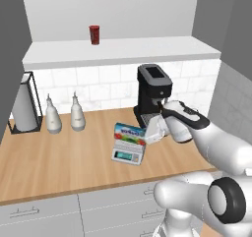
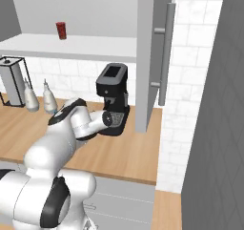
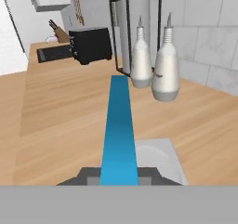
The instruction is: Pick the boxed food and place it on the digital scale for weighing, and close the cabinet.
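Note:
The boxed food [image 1: 129,133], blue with red and green patches, stands tilted on edge just over the top plate of the light-grey digital scale [image 1: 128,155] on the wooden counter. My gripper [image 1: 146,133] reaches in from the right and is shut on the box's right end. Whether the box touches the plate I cannot tell. In the hand view the boxed food [image 3: 119,130] runs away from me as a blue strip, with the digital scale [image 3: 160,159] pale beneath it. The cabinet [image 2: 151,57] stands open, its door swung out with a long bar handle [image 2: 164,52].
A black coffee machine [image 1: 153,91] stands right behind my hand. Two white bottles [image 1: 77,114] and a paper-towel holder [image 1: 23,105] are at the back left. A red can [image 1: 94,34] sits on the cabinet shelf. Lower drawers [image 1: 44,212] run below the counter edge.

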You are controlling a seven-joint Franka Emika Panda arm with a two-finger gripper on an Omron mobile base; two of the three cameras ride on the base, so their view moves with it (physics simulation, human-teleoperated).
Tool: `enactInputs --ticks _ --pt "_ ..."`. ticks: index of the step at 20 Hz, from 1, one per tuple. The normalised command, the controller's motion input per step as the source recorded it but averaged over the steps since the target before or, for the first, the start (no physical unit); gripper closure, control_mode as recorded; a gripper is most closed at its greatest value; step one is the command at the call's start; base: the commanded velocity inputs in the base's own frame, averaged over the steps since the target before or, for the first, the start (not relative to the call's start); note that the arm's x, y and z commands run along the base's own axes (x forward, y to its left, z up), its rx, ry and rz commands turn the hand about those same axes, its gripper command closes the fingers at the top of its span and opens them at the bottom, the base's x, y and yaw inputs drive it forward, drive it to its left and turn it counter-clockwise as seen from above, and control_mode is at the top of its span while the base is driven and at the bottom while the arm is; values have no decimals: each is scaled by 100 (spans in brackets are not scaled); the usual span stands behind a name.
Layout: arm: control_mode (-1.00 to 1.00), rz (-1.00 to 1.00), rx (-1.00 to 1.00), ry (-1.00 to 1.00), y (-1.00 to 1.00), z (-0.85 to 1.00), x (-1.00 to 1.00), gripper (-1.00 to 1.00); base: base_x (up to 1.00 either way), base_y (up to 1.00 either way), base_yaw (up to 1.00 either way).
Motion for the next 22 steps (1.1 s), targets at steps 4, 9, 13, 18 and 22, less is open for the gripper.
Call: enactInputs --ticks 4,9,13,18,22 --pt "-100 -5 -1 5 0 -23 33 100 0 0 0" --pt "-100 0 -4 0 1 -33 18 100 0 0 0" --pt "-100 0 -1 -5 0 -23 7 100 0 0 0" --pt "-100 0 -2 -15 3 -28 2 100 0 0 0" --pt "-100 0 -2 -7 17 -13 -1 -100 0 0 0"
